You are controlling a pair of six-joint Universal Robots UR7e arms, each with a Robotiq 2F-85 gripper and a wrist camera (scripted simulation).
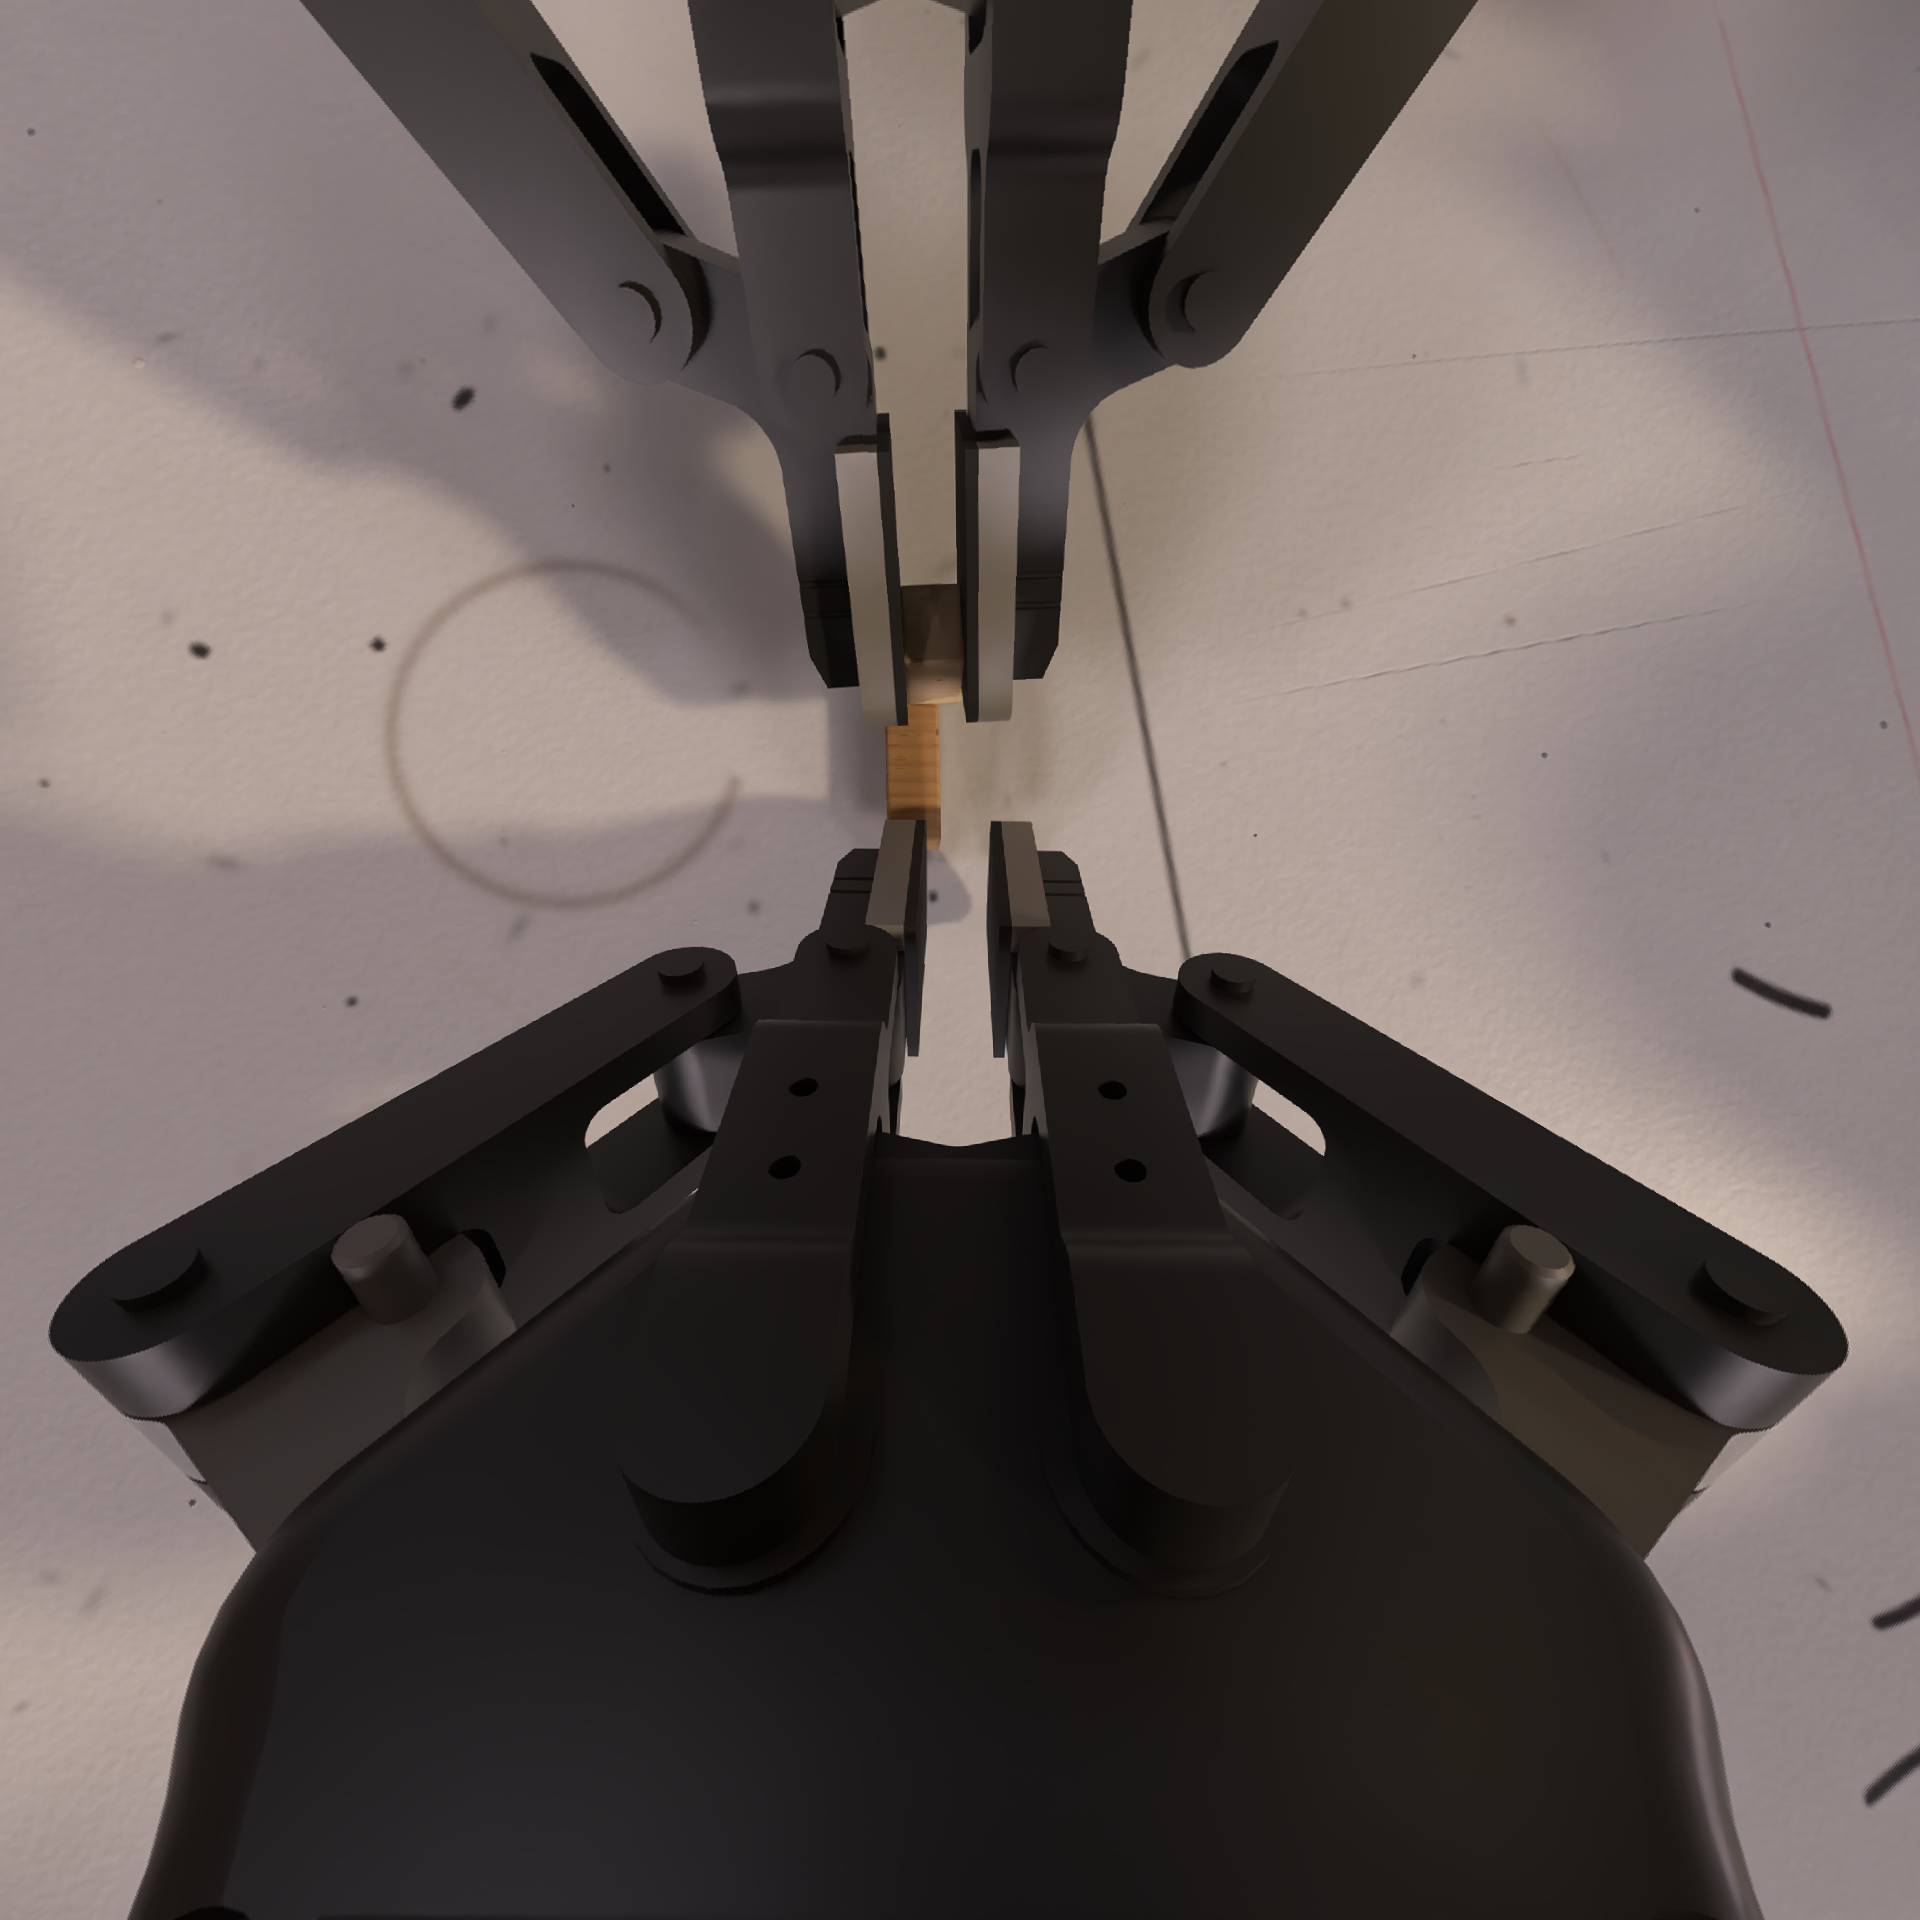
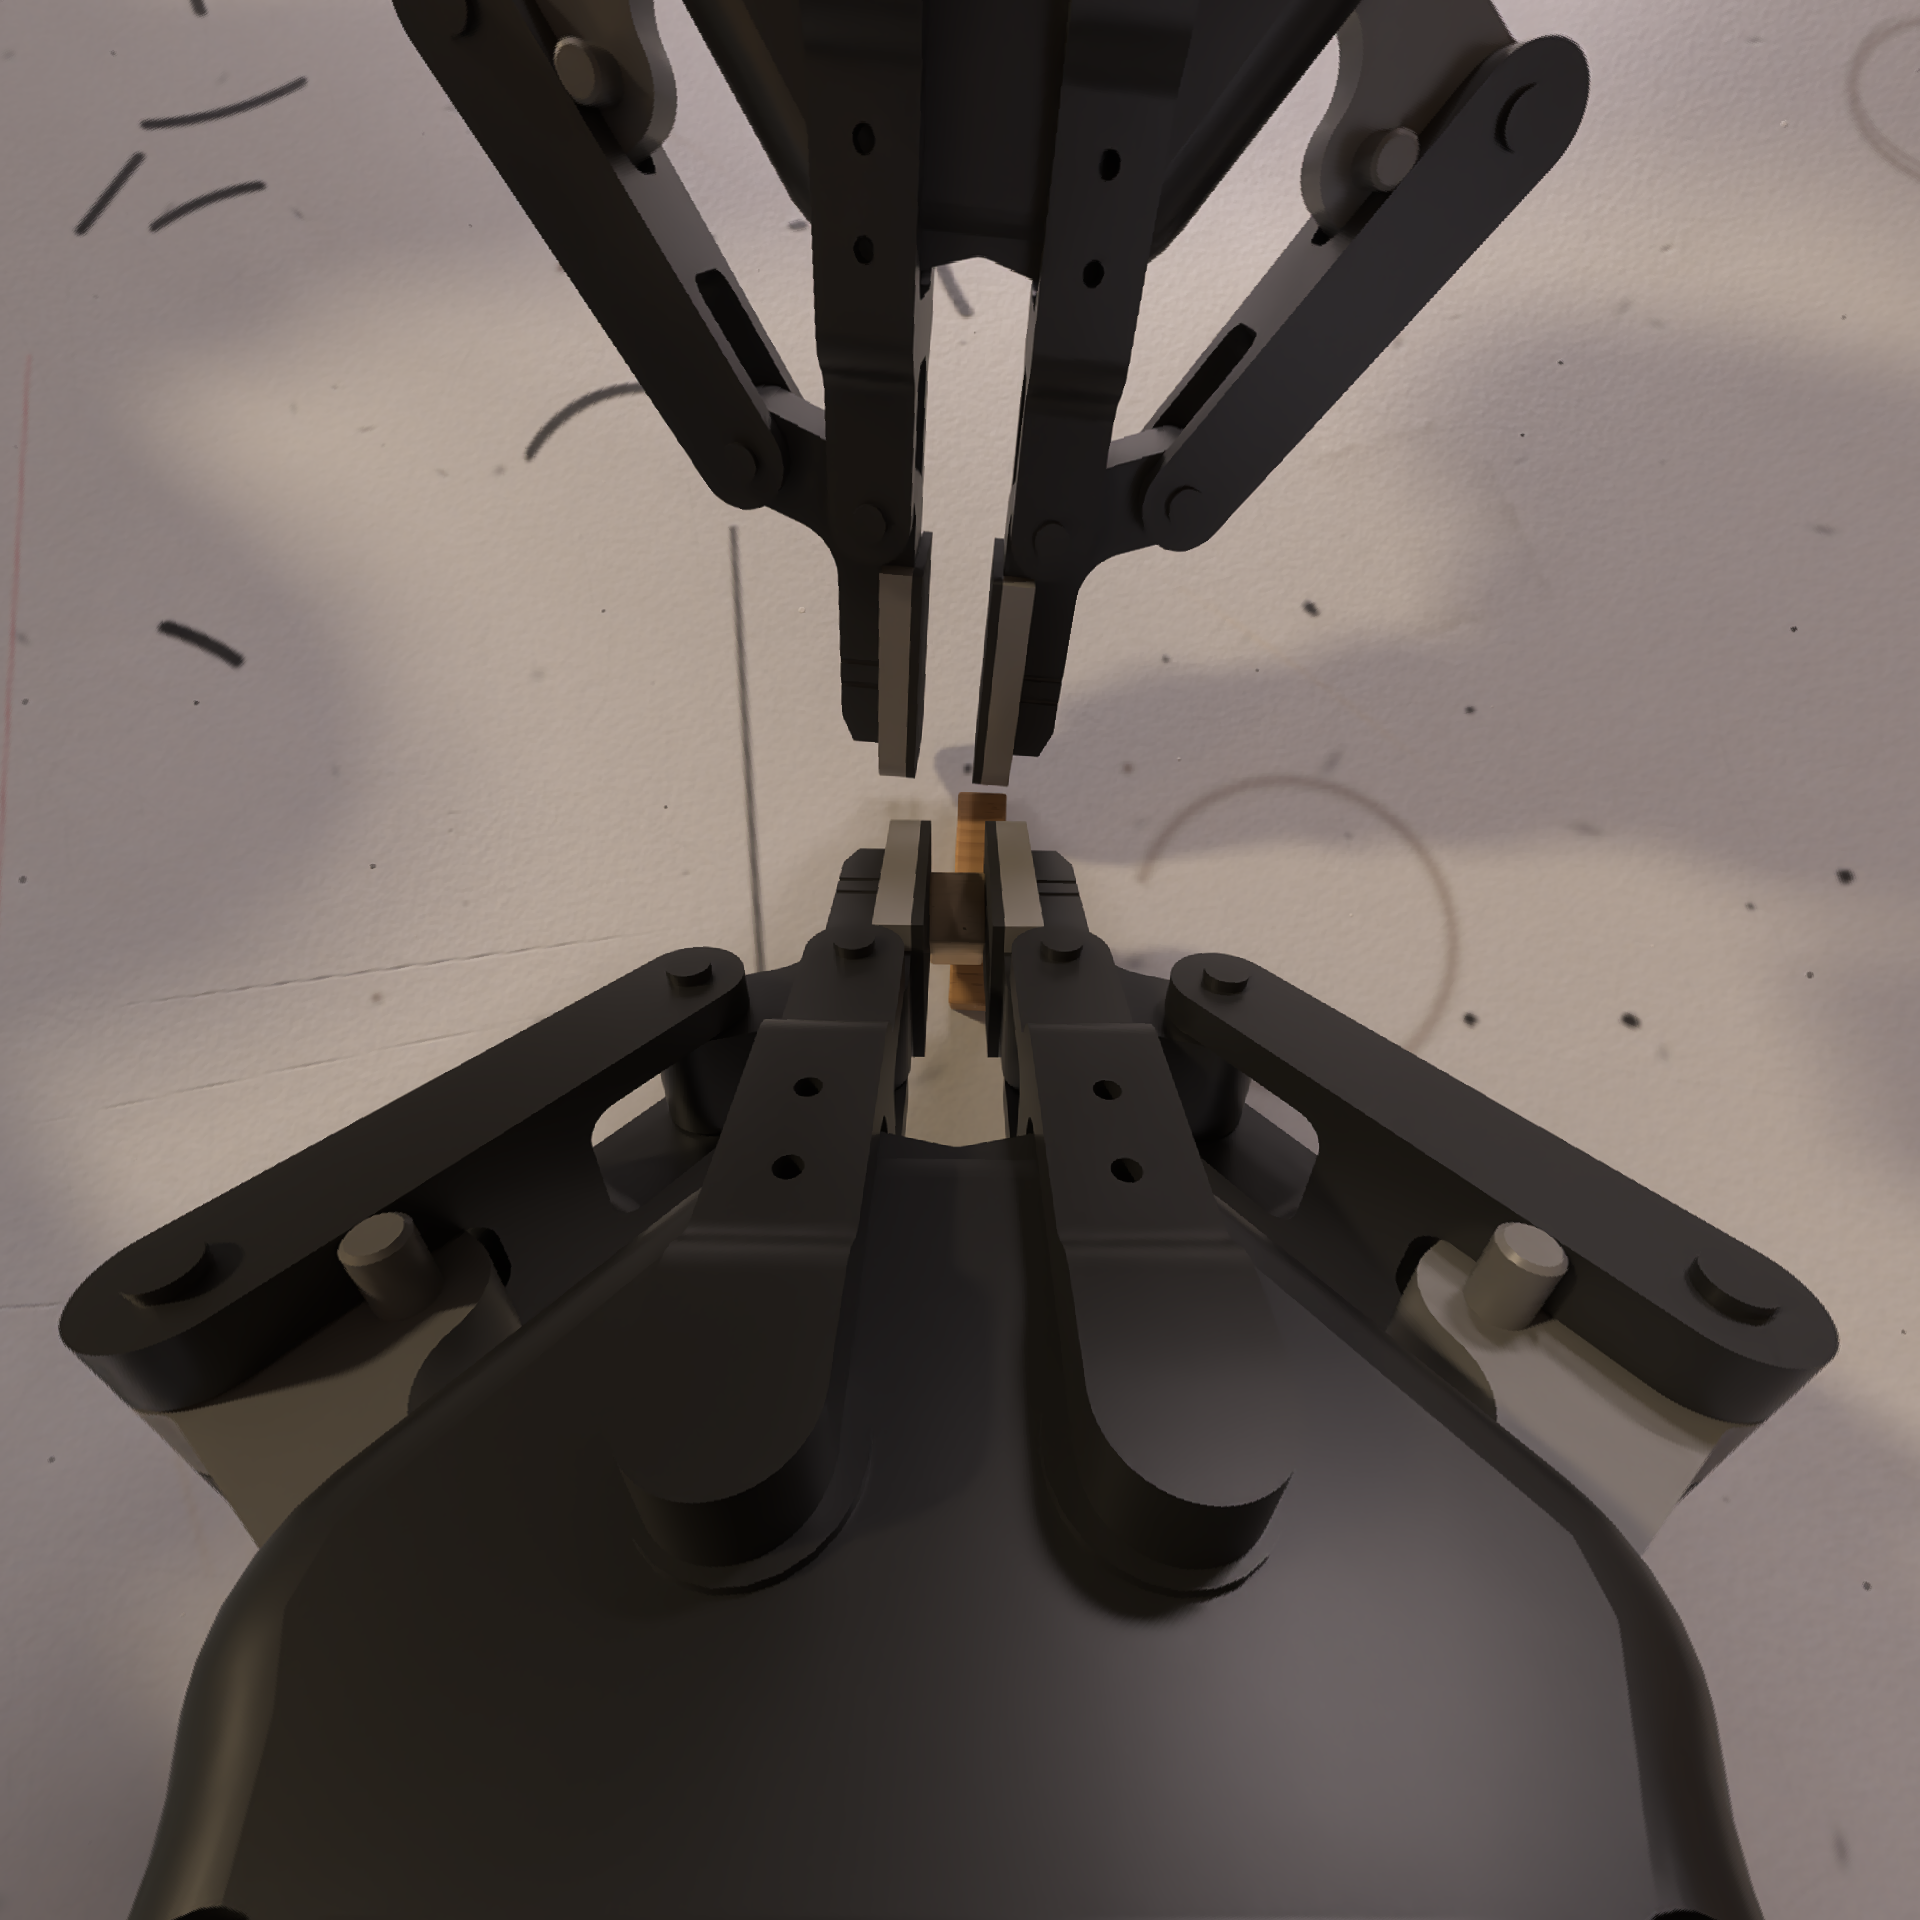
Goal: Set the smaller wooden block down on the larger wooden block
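Note:
My right gripper [image 2: 954,844] is shut on the smaller wooden block [image 2: 956,904], a pale grey-brown piece held between its pads. It holds it just above the larger wooden block [image 2: 982,810], an orange piece lying on the table. In the left wrist view the right gripper [image 1: 932,717] comes in from the top with the smaller block [image 1: 932,634], and the larger block [image 1: 912,774] shows below it. My left gripper [image 1: 956,862] faces it tip to tip. Its fingers are narrowly apart with nothing between them. It also shows in the right wrist view [image 2: 948,771].
The white table [image 1: 1455,727] bears a pencilled circle [image 1: 561,727], a thin dark line [image 1: 1143,727], scratches and black marks. The two grippers nearly meet over the blocks, and their shadows fall to the sides.

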